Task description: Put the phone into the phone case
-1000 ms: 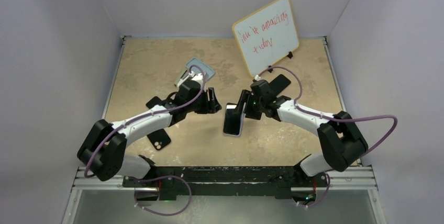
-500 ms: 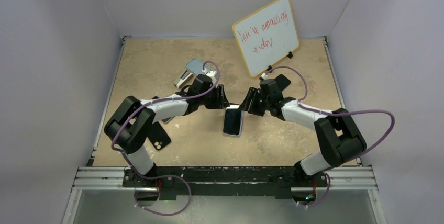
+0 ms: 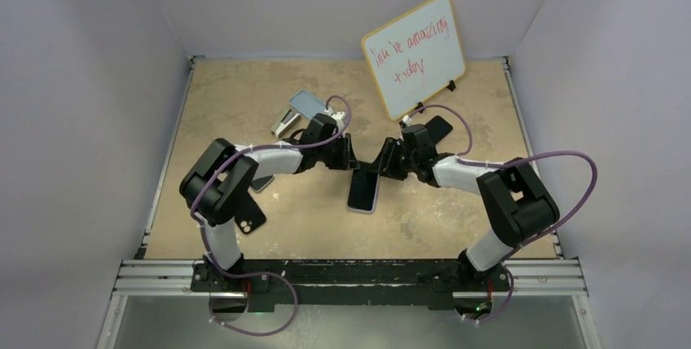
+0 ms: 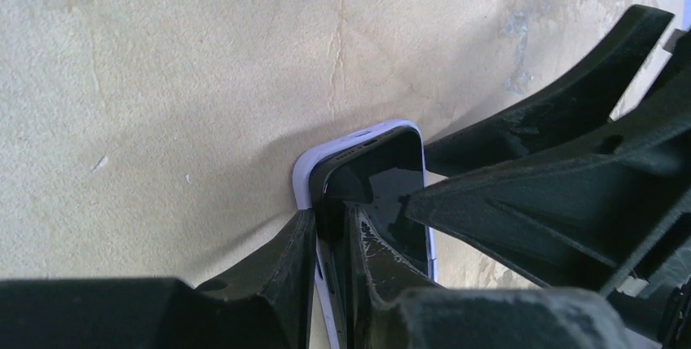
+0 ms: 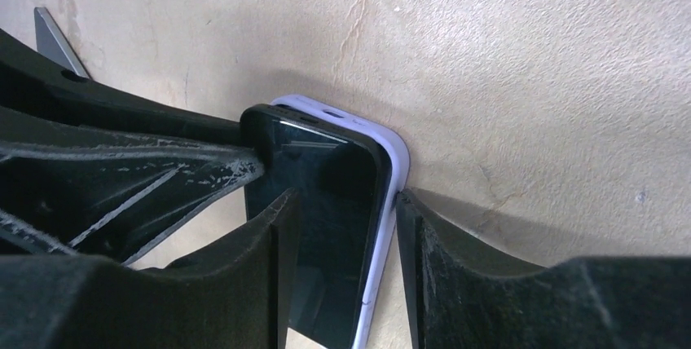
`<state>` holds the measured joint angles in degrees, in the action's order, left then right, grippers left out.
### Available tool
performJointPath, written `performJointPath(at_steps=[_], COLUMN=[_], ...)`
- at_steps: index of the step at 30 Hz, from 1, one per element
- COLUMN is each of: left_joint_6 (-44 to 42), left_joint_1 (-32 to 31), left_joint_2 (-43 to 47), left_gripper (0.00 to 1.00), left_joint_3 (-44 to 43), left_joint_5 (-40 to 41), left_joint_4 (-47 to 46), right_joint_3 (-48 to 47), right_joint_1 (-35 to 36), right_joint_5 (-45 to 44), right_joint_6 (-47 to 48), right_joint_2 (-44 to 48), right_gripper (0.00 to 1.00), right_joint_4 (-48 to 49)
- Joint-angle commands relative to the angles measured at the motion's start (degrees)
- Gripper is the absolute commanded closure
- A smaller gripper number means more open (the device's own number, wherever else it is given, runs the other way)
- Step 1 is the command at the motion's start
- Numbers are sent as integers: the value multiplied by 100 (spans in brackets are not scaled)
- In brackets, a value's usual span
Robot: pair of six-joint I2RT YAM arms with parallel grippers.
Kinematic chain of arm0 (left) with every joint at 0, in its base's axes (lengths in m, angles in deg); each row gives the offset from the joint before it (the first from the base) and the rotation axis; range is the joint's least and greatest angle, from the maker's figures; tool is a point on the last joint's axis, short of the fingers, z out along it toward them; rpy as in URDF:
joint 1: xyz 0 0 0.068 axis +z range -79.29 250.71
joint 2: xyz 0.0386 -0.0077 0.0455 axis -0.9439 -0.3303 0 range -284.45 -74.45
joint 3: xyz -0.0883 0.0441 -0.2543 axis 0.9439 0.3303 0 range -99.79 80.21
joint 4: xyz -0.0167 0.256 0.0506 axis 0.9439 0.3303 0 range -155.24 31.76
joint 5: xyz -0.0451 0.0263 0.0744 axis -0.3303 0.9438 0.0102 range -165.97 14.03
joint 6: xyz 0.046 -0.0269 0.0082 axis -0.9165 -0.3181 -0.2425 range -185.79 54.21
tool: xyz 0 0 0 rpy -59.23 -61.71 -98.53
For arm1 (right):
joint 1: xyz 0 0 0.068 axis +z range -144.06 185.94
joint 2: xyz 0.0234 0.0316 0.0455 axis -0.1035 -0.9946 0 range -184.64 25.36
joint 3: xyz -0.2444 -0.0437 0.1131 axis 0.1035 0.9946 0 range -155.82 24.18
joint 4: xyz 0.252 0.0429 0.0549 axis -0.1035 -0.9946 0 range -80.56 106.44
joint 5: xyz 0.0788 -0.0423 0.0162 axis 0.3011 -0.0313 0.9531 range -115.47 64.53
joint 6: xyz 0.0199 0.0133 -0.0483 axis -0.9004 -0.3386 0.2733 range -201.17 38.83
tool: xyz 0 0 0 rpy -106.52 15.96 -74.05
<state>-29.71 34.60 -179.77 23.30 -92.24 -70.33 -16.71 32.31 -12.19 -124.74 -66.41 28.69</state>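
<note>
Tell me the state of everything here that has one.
Phone: screen up, dark, corner riding above case
Lavender case: flat, under phone
Left gripper: pinched on case edge
Right gripper: open, straddling case edge
Whiteboard: upright, written on

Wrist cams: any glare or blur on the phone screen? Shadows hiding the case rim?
Left wrist: phone screen dark, only faint reflections, no blown-out glare; lilac case rim sharp, soft shadow on the table beside it. Right wrist: same, rim clear, black fingers fill the lower frame. Top external: even light, whiteboard readable, phone too small to judge.
</note>
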Motion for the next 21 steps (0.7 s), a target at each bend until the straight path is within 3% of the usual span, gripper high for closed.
performJointPath(at_steps=[1, 7, 17, 21], left_joint_6=[-189, -101, -7, 128], left_joint_1=[6, -68, -172, -163], left_joint_2=[-51, -118, -132, 56], left_gripper=[87, 89, 87, 84], left_joint_3=[-219, -253, -600, -549], left_joint_5=[-286, -301, 325, 103], left_joint_4=[-231, -67, 1469, 1441], right_joint_3=[36, 88, 80, 130], right_joint_1=[-33, -28, -33, -32], right_joint_5=[123, 251, 114, 195], right_joint_6=[162, 185, 202, 152], right_joint_2=[-156, -266, -447, -435], right_gripper=[53, 55, 61, 61], right_joint_4=[377, 670, 753, 774])
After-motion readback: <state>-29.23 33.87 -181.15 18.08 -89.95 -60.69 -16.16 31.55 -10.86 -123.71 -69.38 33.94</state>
